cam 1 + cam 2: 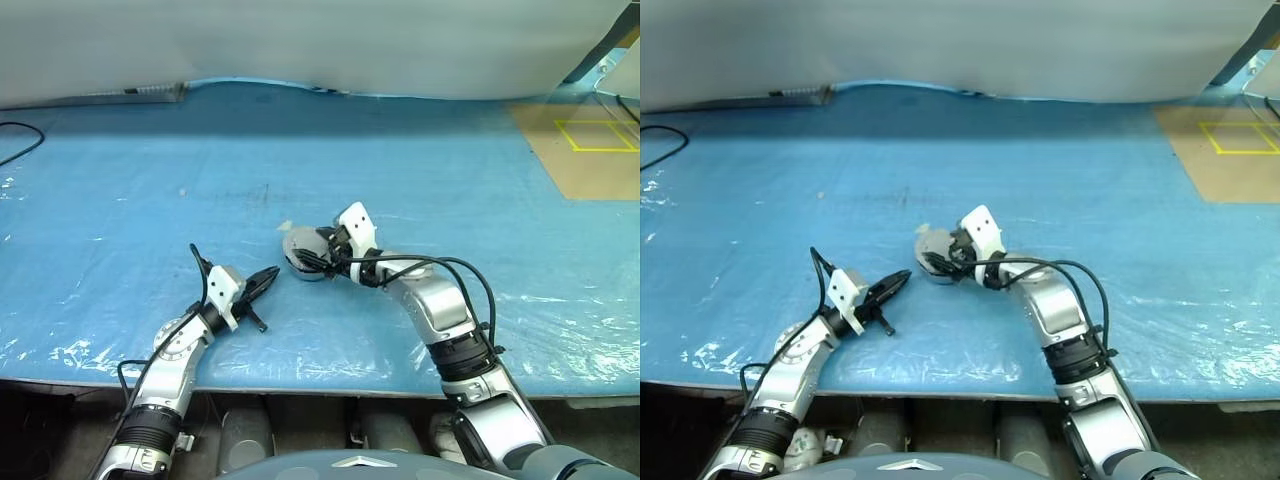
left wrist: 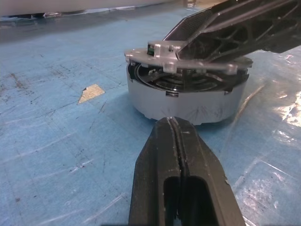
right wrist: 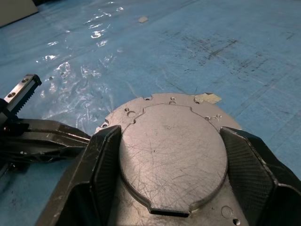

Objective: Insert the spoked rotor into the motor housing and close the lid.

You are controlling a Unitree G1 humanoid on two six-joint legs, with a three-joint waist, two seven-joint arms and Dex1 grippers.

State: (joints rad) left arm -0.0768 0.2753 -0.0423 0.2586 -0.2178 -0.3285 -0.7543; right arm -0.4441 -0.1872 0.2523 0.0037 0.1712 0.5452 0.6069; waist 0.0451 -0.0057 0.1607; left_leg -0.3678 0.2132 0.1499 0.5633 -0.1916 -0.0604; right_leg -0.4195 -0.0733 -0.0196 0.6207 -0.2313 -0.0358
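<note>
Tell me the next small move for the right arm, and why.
Probably press the lid down level. It sits tilted on the housing, a dark gap showing under its rim, so it isn't seated yet. The right gripper has its fingers spread either side of the lid; the left gripper is shut, just short of the housing.

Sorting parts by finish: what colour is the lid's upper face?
Smooth light grey, scratched: the lid, clearest in the right wrist view.

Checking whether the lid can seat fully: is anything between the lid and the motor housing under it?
Nothing visible. The lid sits tilted on the motor housing, the right end effector straddling it; only a thin gap shows beneath the raised edge.
</note>
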